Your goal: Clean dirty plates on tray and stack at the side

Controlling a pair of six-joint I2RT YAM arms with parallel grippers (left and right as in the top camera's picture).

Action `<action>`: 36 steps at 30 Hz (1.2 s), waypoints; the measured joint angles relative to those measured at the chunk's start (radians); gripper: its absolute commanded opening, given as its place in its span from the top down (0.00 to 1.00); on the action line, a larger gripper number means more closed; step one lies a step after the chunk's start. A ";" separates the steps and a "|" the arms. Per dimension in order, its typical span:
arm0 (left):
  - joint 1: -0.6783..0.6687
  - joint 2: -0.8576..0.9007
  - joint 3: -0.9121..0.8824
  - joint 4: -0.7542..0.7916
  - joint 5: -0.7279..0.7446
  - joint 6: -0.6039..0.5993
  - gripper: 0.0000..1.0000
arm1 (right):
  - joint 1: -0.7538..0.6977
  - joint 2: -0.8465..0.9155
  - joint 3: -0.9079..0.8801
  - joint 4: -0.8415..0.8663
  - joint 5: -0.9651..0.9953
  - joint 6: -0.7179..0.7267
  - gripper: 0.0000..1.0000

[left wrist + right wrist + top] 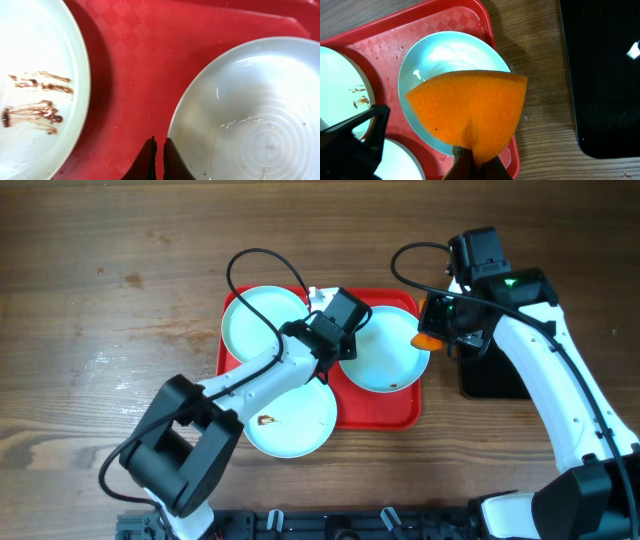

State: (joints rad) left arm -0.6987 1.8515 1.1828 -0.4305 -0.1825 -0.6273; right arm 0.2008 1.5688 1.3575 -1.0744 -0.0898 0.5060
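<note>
Sponge (470,107), orange and wedge-shaped, is pinched by its lower tip in the right tool (476,167). It hangs above the right-hand plate (385,360), close to the right rim of the red tray (400,415). That plate looks wet and has a small brown spot near its front edge.

The left tool (159,161) has its fingers pressed together with nothing visible between them. It sits low over a bare strip of tray floor just beside the same plate's rim. Across that strip lies a smeared plate (35,100) streaked with brown.

From overhead, all three plates are on the tray. The back-left plate (262,320) sits inside the rim. The front plate (295,425) bears a small brown mark and reaches past the front rim over the wooden counter (100,300). A black tray (605,75) lies just right of the red one.
</note>
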 measured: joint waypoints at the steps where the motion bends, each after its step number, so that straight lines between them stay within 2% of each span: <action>1: 0.000 -0.009 0.000 -0.006 -0.005 0.000 0.96 | 0.000 0.000 0.000 0.000 0.000 0.000 0.96; 8: 0.000 -0.038 0.000 -0.053 -0.006 0.000 0.96 | 0.000 0.000 0.000 0.003 0.000 0.000 0.96; 15: 0.000 -0.182 -0.001 -0.078 0.000 0.000 0.96 | 0.000 0.000 0.000 0.005 0.000 0.000 0.96; 22: 0.000 -0.219 -0.001 -0.156 0.005 0.000 0.96 | 0.000 0.032 0.000 0.021 0.000 -0.001 0.96; 27: 0.000 -0.274 -0.001 -0.162 0.008 0.000 0.96 | 0.000 0.103 0.000 0.039 -0.043 -0.031 0.96; 36: 0.000 -0.333 -0.001 -0.162 0.008 0.000 0.96 | 0.000 0.103 0.000 0.084 -0.100 -0.093 0.96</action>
State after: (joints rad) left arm -0.6987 1.5188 1.1820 -0.5926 -0.1745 -0.6273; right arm 0.2008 1.6722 1.3575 -0.9905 -0.1902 0.4133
